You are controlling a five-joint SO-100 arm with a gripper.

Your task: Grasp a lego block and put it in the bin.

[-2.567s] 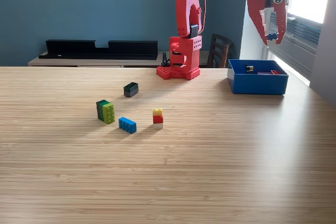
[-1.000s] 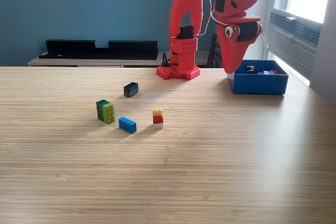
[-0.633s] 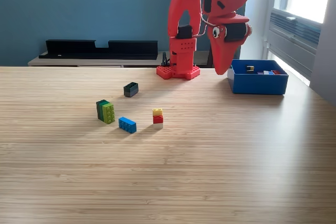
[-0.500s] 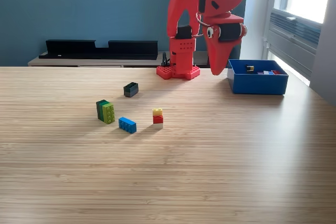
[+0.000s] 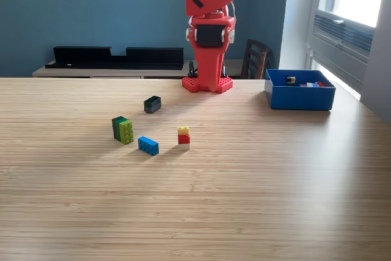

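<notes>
The wooden table (image 5: 256,200) fills the lower part of the exterior view, its grain running side to side. At its far edge stands the red arm (image 5: 209,4), on a red base (image 5: 206,84), and it serves here as the landmark. The gripper (image 5: 210,84) hangs point-down straight in front of that base, its red tip about a hand's width above the tabletop; seen from this side the jaws merge into one narrow wedge, so I cannot tell whether they are apart or closed, and nothing shows between them.

To the exterior view's right of the arm, near the far edge, sits the bin (image 5: 299,98), a shallow blue box with a few small pieces lying inside. It is well apart from the gripper.

Behind the arm, a long black shelf unit (image 5: 116,57) stretches along the blue wall, and a dark wooden chair (image 5: 254,58) stands just beside the arm on the bin's side.

The blocks all lie nearer the camera than the arm and to the exterior view's left of it. Closest to the gripper is the dark block (image 5: 152,104). Farther forward come the green block pair (image 5: 123,129), the blue block (image 5: 148,145), and the small yellow, red and white stack (image 5: 183,138), which stands almost directly in front of the gripper yet well clear of it.
</notes>
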